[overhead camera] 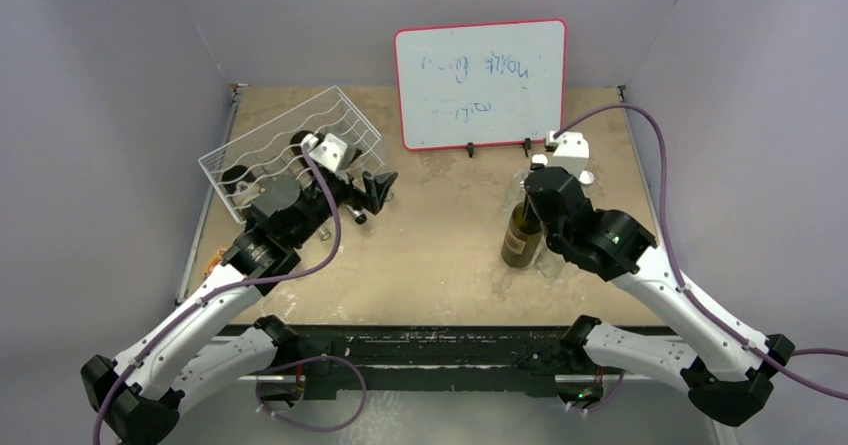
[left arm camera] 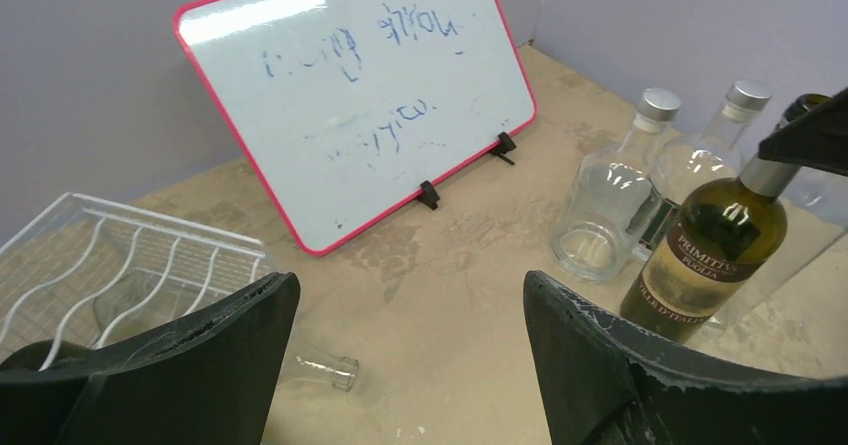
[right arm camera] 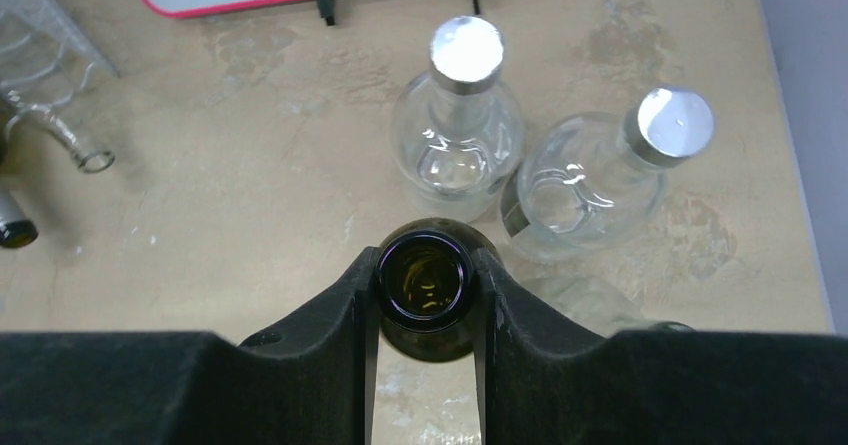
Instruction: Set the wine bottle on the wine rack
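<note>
My top view sits high above and behind the arm bases, looking down and forward across the whole bench to the whiteboard at its far edge. My left wrist view rides low by the far left corner, looking right along the far edge, framed by the left jaws. My right wrist view looks straight down from close above the wine bottle near the right edge, with the right jaws at the bottom. All three share the whiteboard, that bottle and the wine rack.
</note>
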Available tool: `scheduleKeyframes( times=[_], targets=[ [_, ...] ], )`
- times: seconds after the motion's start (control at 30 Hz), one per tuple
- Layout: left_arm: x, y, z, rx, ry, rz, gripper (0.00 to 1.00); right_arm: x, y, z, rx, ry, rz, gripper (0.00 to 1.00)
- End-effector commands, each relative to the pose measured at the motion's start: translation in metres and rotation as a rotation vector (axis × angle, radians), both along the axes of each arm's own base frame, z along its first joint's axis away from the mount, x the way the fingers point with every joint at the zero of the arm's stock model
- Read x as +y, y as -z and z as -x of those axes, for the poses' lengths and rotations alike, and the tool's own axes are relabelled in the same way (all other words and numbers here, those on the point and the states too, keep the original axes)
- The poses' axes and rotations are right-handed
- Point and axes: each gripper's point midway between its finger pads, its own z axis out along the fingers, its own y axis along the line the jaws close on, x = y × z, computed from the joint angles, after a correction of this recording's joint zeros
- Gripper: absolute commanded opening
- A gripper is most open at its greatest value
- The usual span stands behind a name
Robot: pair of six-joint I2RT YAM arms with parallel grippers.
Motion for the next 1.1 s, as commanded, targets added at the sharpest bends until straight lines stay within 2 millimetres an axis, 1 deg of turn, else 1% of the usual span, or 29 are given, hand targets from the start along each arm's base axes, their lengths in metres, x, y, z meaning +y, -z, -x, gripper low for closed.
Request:
scheduleKeyframes(
  times=[0.0,0.1,0.2,0.3,0.4,0.5,0.6,0.8,0.9,1.0,1.07],
  targets=[
    [-0.027,-0.003,0.01,-0.02,0.154,0.066,0.82,0.035,-0.066,-0.015,-0.138,-0.173,-0.09,0.0],
    [-0.044,0.005,0.017,-0.019,0.256,0.084,0.82,0.052,-0.084,-0.02,-0.16,-0.25,-0.093,0.0],
    [-0.061,0.024,0.019,0.019,0.324,0.106,0.82,0.068,-0.099,-0.024,-0.185,-0.322,-0.112,0.0],
    [-0.082,0.043,0.024,0.06,0.414,0.1,0.82,0.086,-0.111,-0.024,-0.204,-0.401,-0.142,0.0],
    [-0.094,0.056,0.023,0.103,0.447,0.136,0.82,0.101,-0.122,-0.022,-0.223,-0.471,-0.18,0.0],
    [-0.099,0.065,0.023,0.117,0.461,0.143,0.81,0.114,-0.132,-0.02,-0.235,-0.534,-0.212,0.0],
    [-0.104,0.082,0.031,0.113,0.491,0.085,0.82,0.124,-0.138,-0.018,-0.237,-0.578,-0.237,0.0],
    [-0.114,0.115,0.048,0.105,0.556,-0.025,0.84,0.142,-0.142,-0.015,-0.217,-0.651,-0.276,0.0],
    [-0.119,0.122,0.053,0.099,0.587,-0.033,0.84,0.154,-0.145,-0.011,-0.204,-0.7,-0.309,0.0],
    [-0.119,0.123,0.049,0.091,0.565,-0.038,0.84,0.165,-0.15,-0.006,-0.194,-0.755,-0.339,0.0],
    [-0.117,0.123,0.047,0.081,0.555,-0.04,0.84,0.169,-0.156,-0.003,-0.2,-0.785,-0.356,0.0]
  ],
)
